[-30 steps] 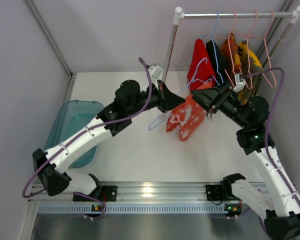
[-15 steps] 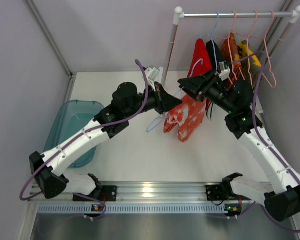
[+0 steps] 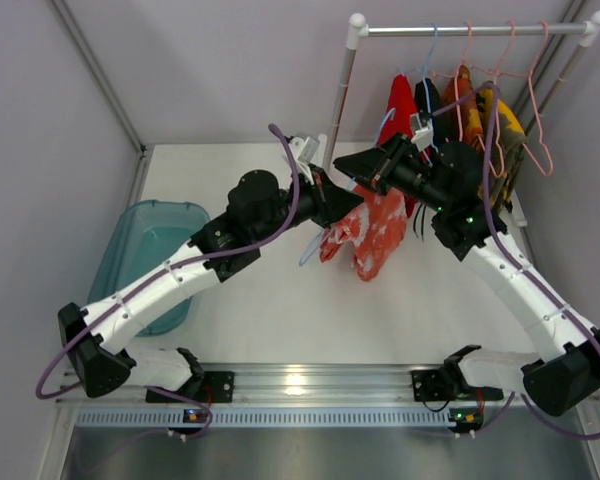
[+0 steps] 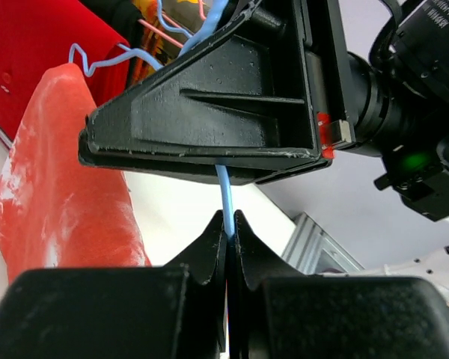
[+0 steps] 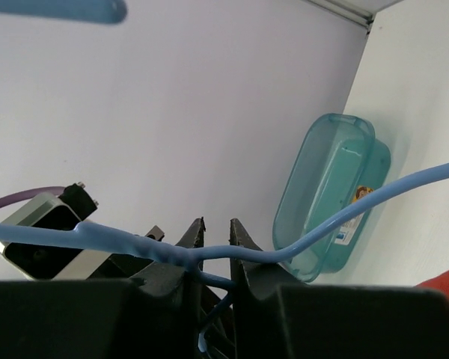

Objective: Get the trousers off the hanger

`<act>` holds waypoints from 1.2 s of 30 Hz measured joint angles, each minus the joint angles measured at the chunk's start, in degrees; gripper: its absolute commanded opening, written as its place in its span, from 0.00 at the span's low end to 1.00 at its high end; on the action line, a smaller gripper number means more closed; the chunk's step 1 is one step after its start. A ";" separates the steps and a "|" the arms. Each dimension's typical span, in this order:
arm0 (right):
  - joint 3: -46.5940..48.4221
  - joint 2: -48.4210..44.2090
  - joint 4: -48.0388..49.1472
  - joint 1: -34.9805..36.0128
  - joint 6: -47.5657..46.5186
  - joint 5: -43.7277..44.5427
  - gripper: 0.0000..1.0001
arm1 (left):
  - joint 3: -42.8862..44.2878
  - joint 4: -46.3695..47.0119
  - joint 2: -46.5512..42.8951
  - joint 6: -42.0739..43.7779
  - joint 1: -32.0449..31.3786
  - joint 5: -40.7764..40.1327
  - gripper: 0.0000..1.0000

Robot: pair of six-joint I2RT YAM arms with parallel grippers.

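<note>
Pinching a thin light-blue wire hanger, your left fingers are pressed together with the wire caught between their tips. Directly above them the wire runs up into the black wedge of your right fingers. In the right wrist view, those stand a narrow gap apart. One stretch of the blue wire lies across their tips and another drops into the gap. You cannot tell from here whether they are clamping it.

Both sets of fingers meet just below and in front of the left end of the white-and-metal clothes rail. The orange-red trousers with whitish blotches drape in folds from the blue hanger, right beside the fingers and off the rail. Whether their lower end touches the white surface is unclear.

The plain bright red trousers hang on the rail near its left end, behind your right arm. Further right along the rail hang the yellow-and-orange garments, with pink wire hangers among them.

A translucent teal plastic tub sits on the surface well to the left of the rail, beside your left arm.
</note>
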 measured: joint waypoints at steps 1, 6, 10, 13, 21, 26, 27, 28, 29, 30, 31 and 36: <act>0.31 0.20 -0.20 0.04 -0.22 0.02 0.05 | 0.00 -0.02 0.00 0.52 -0.50 -1.38 0.00; 0.55 0.24 -0.79 0.07 -2.25 0.11 0.00 | 0.00 -0.02 0.02 1.81 -1.53 -3.76 0.36; 0.28 0.09 -0.79 -0.57 -4.28 -2.73 0.00 | -0.66 0.26 -1.18 4.92 -2.75 -3.15 0.64; -0.83 -0.50 -1.14 -2.51 -6.14 -7.28 0.00 | -3.67 -1.49 -6.29 8.55 -1.66 -4.13 0.69; -1.42 -2.80 -0.87 -7.21 -6.95 -15.82 0.00 | -16.00 -5.88 -27.93 22.60 8.81 -12.35 0.73; -1.40 -2.99 2.14 -7.21 -4.04 -18.51 0.00 | -29.62 -5.97 -36.11 28.28 8.81 -10.27 0.89; -1.38 -2.99 2.97 -7.21 -3.34 -18.73 0.00 | -31.78 -5.84 -35.71 29.22 8.81 -9.84 0.90; -1.18 -2.99 3.34 -7.19 -2.97 -18.82 0.00 | -33.79 -5.31 -34.75 29.94 8.79 -9.44 0.94; -0.83 -2.97 3.80 -7.19 -2.47 -18.86 0.00 | -35.30 -4.66 -33.90 30.58 8.76 -9.16 0.96; -0.26 -2.97 3.93 -7.15 -2.29 -18.95 0.00 | -36.72 -3.32 -32.02 31.19 8.55 -9.14 0.98; 0.26 -2.97 3.93 -6.95 -2.14 -19.04 0.00 | -37.64 -1.90 -30.03 31.80 8.26 -9.05 0.99; 3.39 -2.99 4.09 -6.27 -2.56 -19.06 0.00 | -39.10 7.91 -21.24 33.92 4.72 -9.22 0.99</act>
